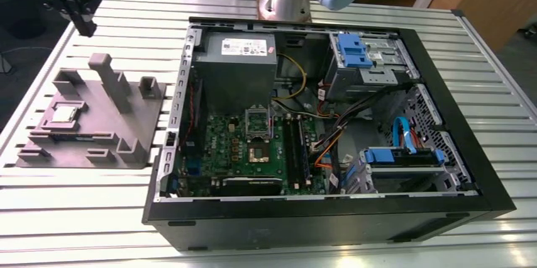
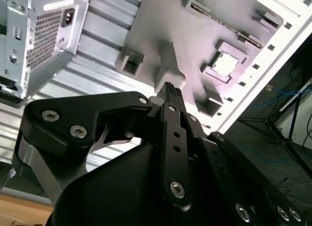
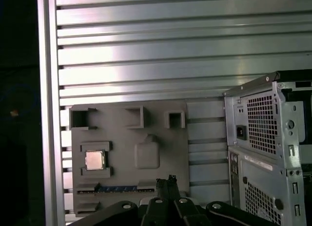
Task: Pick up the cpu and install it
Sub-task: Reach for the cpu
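The cpu (image 1: 65, 114) is a small silvery square chip lying flat in a recess of the grey holder block (image 1: 126, 123), at the exterior view's left of the open computer case. Both wrist views show the cpu (image 3: 94, 160) (image 2: 225, 64) resting in its pocket. My gripper (image 1: 87, 27) hangs high above the slatted table, beyond the holder block and well apart from the chip. Its black fingers (image 3: 168, 181) (image 2: 170, 89) are pressed together with nothing between them. On the green motherboard (image 1: 226, 148) inside the case sits the socket (image 1: 258, 152), with its metal frame raised.
The black computer case (image 1: 336, 217) lies open on the slatted metal table (image 1: 84, 217). It holds a grey power supply (image 1: 238, 70), blue drive brackets (image 1: 356, 51) and cables. A tall post rises from the holder block. The table's edge runs close to the block.
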`<state>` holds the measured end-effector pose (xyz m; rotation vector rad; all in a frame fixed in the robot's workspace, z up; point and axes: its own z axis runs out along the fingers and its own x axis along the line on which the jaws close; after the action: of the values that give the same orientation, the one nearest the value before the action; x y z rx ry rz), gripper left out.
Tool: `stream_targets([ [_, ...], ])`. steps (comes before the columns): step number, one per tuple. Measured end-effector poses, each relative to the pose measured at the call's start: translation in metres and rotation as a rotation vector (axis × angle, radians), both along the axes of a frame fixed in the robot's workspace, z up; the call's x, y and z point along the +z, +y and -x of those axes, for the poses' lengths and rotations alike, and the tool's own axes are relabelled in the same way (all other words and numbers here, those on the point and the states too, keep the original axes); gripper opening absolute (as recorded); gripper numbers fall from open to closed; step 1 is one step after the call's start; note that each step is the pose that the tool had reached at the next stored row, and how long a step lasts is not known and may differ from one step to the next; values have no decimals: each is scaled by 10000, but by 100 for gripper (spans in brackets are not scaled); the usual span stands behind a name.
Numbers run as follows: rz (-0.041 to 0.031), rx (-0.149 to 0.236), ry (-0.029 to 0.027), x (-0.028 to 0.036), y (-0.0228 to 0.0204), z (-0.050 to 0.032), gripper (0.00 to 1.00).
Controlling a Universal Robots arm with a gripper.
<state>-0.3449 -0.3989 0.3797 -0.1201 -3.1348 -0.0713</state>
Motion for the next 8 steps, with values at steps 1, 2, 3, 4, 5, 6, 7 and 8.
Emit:
stream_targets([
  [1, 0, 0, 0, -1, 0, 33, 10],
  [2, -1, 0, 0, -1, 0, 67, 10],
  [3, -1, 0, -1, -2, 0, 101, 10],
  [4, -1, 1, -1, -2, 0, 135, 10],
  [5, 0, 2, 0, -2, 0, 171, 10],
  [6, 0, 1, 0, -3, 0, 207, 10],
  [7, -1, 1, -1, -3, 0, 243, 10],
  [8, -1, 1, -1, -4, 0, 278, 10],
])
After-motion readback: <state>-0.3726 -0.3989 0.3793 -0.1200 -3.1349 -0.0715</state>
